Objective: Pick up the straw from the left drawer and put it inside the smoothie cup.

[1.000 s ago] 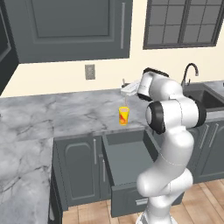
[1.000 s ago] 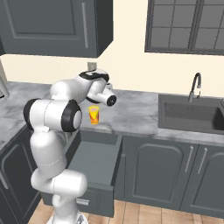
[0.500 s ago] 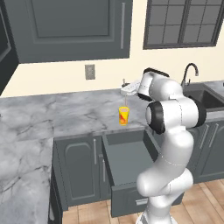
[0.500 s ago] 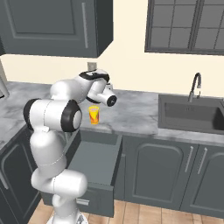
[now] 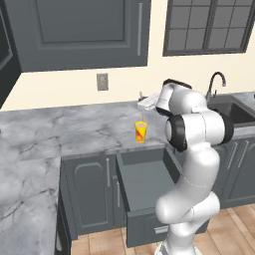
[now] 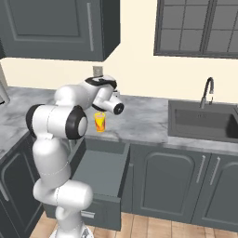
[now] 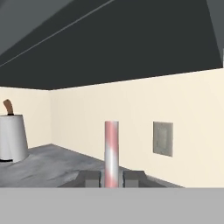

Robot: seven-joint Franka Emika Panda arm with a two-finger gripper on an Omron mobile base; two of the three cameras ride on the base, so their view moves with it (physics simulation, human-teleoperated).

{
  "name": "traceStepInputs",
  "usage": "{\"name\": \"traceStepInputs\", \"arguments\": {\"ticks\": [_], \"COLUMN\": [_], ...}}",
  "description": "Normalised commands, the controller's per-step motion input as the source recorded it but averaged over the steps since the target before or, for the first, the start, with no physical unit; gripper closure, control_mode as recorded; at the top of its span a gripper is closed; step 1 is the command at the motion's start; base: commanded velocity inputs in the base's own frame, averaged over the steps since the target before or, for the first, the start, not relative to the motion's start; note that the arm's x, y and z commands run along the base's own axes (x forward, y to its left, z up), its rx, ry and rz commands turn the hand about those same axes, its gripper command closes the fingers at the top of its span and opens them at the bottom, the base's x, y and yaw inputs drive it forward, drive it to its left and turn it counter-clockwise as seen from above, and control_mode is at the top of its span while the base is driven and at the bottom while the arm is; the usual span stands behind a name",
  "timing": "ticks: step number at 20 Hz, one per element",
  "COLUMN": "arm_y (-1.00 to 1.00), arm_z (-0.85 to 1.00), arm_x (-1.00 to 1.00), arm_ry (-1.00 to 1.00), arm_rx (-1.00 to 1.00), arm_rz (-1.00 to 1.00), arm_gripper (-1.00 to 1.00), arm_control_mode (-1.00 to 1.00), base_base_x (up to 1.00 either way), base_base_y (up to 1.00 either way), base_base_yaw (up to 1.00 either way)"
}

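The thin, straight pink-white straw [image 7: 111, 154] is seen clamped between the two small dark finger tips [image 7: 89, 178] of the two-finger gripper [image 7: 111, 179] in the hand view, rising straight up from between them toward the cream wall, with a grey wall outlet plate [image 7: 162, 138] off to the fingers' right and a white canister-like holder [image 7: 12, 139] far off to their left. In the left base view the gripper [image 5: 148, 103] is held above the marble-grey countertop [image 5: 64, 132], and a thin line hangs from it down toward the small yellow tumbler with red-orange markings [image 5: 141, 132] — so the straw looks to be right over the smoothie cup, though whether its lower tip is already past the rim can't be told at this size. The wide shallow dark grey drawer [image 5: 144, 182] stands open below and looks bare, so the pick-up part is judged done. For the step in hand, the straw should be kept vertical and centred over the cup's mouth, then lowered slowly — any sideways drift could tip a light cup like that. The grip is best released only once the lower end is well inside, since the straw is long next to the cup and will probably lean against the rim after it's let go.
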Motion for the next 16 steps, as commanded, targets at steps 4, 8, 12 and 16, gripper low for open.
{"name": "traceStepInputs", "arguments": {"ticks": [4,8,12,16], "arm_y": [0.04,0.06,0.09,0.09], "arm_z": [-0.21,-0.2,-0.16,-0.15], "arm_x": [0.04,0.06,0.12,0.13], "arm_ry": [0.0,0.0,0.0,0.0], "arm_rx": [0.0,0.0,0.0,0.0], "arm_rz": [0.0,0.0,0.0,0.0], "arm_gripper": [1.0,1.0,1.0,1.0], "arm_control_mode": [-1.0,-1.0,-1.0,-1.0], "base_base_x": [0.0,0.0,0.0,0.0], "base_base_y": [0.0,0.0,0.0,0.0], "base_base_yaw": [0.0,0.0,0.0,0.0]}}
